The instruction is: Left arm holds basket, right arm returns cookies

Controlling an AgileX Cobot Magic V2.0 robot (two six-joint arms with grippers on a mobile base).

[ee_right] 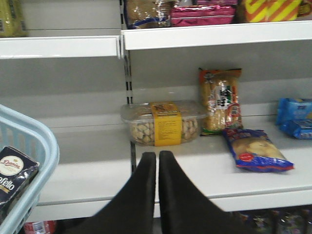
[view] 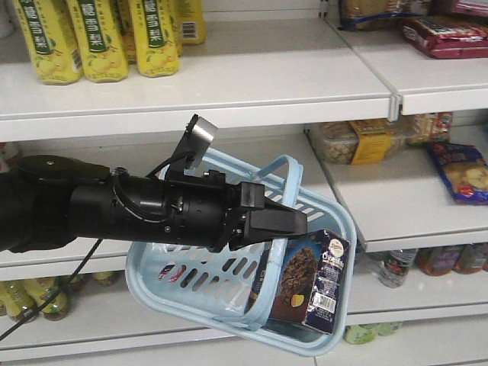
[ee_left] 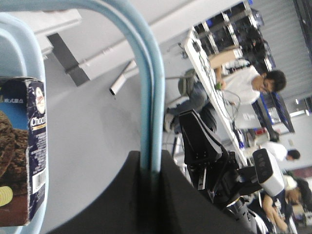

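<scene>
The light blue basket (view: 200, 284) hangs tilted in front of the shelves. My left gripper (view: 300, 223) is shut on its two loop handles (ee_left: 150, 97), which are pinched together between the black fingers. The cookies (view: 306, 280), a dark navy carton, stand in the basket's right end. The carton also shows at the left edge of the left wrist view (ee_left: 22, 156). My right gripper (ee_right: 157, 155) is shut with nothing in it and faces the middle shelf, to the right of the basket rim (ee_right: 46, 141). A corner of the cookies (ee_right: 14, 176) sits low and left of it.
Yellow bottles (view: 99, 38) line the top shelf. On the middle shelf (ee_right: 204, 168) ahead of the right gripper are a clear tub of snacks (ee_right: 163, 122), an upright snack bag (ee_right: 222, 100) and a flat blue bag (ee_right: 256, 151). A shelf upright (ee_right: 130, 97) divides the bays.
</scene>
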